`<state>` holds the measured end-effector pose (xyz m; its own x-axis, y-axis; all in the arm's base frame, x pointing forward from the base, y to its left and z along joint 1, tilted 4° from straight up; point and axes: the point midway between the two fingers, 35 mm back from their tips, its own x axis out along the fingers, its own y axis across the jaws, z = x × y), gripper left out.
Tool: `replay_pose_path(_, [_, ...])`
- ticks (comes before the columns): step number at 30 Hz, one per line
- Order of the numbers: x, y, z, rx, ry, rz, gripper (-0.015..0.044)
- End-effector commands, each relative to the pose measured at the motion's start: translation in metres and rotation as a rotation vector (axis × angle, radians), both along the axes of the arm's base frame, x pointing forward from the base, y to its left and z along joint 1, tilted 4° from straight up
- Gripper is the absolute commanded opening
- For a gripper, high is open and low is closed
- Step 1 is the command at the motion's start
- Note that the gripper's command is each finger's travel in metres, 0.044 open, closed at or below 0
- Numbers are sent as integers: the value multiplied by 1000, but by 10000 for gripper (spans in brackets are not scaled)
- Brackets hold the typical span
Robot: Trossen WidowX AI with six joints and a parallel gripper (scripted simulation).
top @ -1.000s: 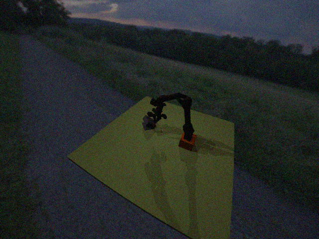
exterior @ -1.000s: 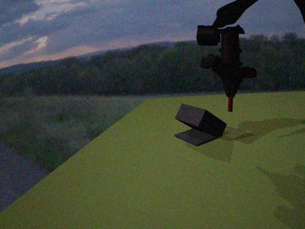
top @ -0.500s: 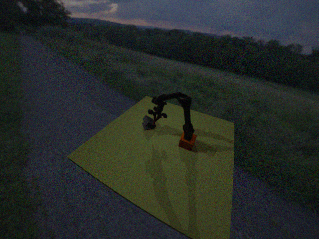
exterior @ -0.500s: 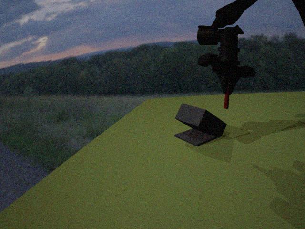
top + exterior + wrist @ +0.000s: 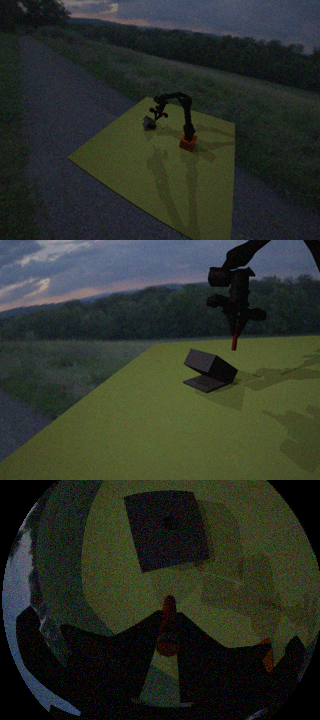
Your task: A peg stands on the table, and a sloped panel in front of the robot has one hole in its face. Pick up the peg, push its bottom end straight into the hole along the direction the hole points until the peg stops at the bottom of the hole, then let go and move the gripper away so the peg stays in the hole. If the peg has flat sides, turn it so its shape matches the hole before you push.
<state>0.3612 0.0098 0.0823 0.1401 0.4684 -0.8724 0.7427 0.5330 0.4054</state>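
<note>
Above the yellow table [image 5: 124, 157] [image 5: 144, 415] [image 5: 115, 580], the gripper [image 5: 155, 119] [image 5: 236, 335] [image 5: 170, 615] hangs from the black arm [image 5: 187, 111] [image 5: 240, 256], fingers pointing down. No readable brand, label or writing in any view; pictures dark and grainy.

End effector: fingers nearly together, clamped on the red peg [image 5: 234, 343] [image 5: 169, 605]. Narrow gap only, peg fills it. Peg slightly tilted in the exterior view, lower end sticking out below the fingertips, in the air, apart from table and block. Upper end shows between the fingers in the wrist view, rounded. Whether it has flat sides: cannot tell.

Container: gray block [image 5: 149, 123] [image 5: 210, 364] [image 5: 167, 540], tilted, on a thin flat base plate [image 5: 205, 383] lying on the table. Its sloped face shows in the wrist view with one small dark hole [image 5: 168, 522], roughly mid-face. Peg is outside the hole, near the block, its lower end higher than the block in the exterior view. Hole shape too dark to tell; inside of it not readable.

Arm stands on an orange base [image 5: 187, 142] [image 5: 269, 655], well apart from the block. Shadows of arm and block fall on the table. Around the table: paved path, grass, trees, cloudy dusk sky.
</note>
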Motion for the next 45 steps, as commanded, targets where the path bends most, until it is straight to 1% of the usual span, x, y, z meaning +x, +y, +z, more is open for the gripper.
replay_pose_path(1, [4, -5, 0, 18, 7, -29, 0])
replay_pose_path(45, [26, -79, 5, 178, 24, -347, 0])
